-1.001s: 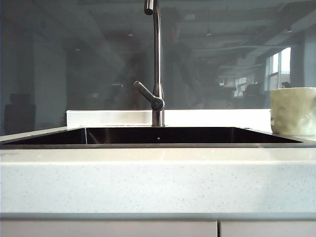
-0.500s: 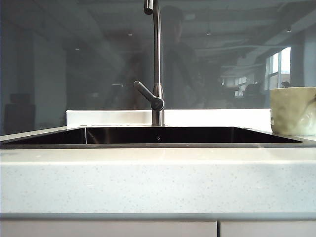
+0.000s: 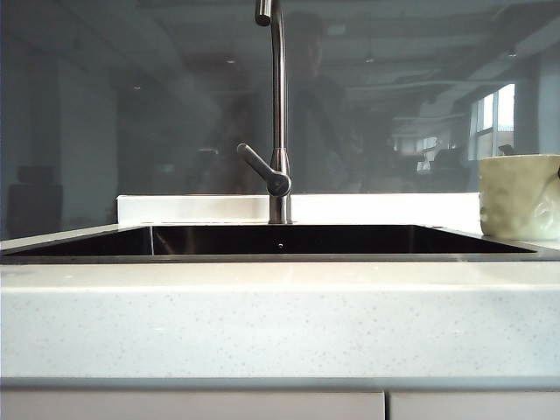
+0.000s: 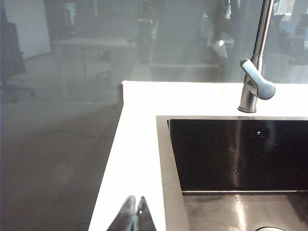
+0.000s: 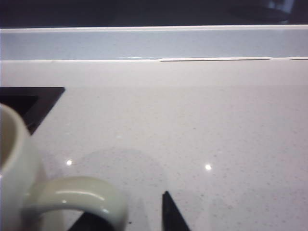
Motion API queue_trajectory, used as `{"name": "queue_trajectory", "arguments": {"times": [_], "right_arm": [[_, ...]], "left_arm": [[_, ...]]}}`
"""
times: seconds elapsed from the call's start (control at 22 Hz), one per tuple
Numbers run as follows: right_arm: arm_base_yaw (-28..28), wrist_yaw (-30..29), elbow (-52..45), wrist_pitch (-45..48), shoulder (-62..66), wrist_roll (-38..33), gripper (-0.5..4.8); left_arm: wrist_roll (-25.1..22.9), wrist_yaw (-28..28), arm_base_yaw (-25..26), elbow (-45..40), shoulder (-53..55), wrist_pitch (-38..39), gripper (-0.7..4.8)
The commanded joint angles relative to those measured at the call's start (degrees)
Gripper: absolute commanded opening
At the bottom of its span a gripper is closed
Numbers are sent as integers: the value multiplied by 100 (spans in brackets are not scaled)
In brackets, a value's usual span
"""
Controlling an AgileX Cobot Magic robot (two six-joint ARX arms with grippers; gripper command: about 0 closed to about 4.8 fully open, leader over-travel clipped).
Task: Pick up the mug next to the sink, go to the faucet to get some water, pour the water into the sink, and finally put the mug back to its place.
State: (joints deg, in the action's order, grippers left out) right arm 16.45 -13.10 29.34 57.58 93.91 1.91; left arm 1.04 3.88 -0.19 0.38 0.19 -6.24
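Note:
The pale cream mug (image 3: 518, 197) stands upright on the counter just right of the sink (image 3: 280, 255). In the right wrist view its handle (image 5: 77, 197) loops close in front of my right gripper (image 5: 127, 211). That gripper is open: one dark finger lies under the handle loop and the other fingertip (image 5: 167, 202) stands clear of the handle's outer side. The faucet (image 3: 278, 105) rises behind the sink's middle, and no water shows. My left gripper (image 4: 134, 212) is shut and empty over the counter left of the sink rim (image 4: 163, 168).
A low white backsplash ledge (image 3: 192, 208) runs behind the sink, with dark glass above it. The faucet lever (image 4: 257, 82) angles out near the faucet's base. Speckled white counter (image 5: 202, 134) stretches beyond the mug to the wall strip.
A dark bit of my right gripper has come in at the mug's right edge in the exterior view. The mug and faucet have not moved.

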Motion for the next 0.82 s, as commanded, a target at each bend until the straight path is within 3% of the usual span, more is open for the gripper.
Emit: {"name": "queue_trajectory", "arguments": {"times": [0.05,0.27,0.36,0.55,0.64,0.82], "right_arm": [[-4,-59,22,98,-24,7,156],[-9,-122,22,98,-24,-4,133],[-9,-232,22,98,-24,-37,82],[-26,-249,22,98,-24,-39,73],[-44,-249,22,98,-24,-39,40],[-72,-251,20,98,-24,-42,39]], "left_arm": [[-13,22,11,20,4,-46,-6],[-13,22,11,20,4,-22,-5],[-15,22,11,20,4,-22,-6],[-13,22,11,20,4,-20,-6],[-13,22,11,20,4,-22,-6],[-13,22,11,20,4,-22,-6]]}}
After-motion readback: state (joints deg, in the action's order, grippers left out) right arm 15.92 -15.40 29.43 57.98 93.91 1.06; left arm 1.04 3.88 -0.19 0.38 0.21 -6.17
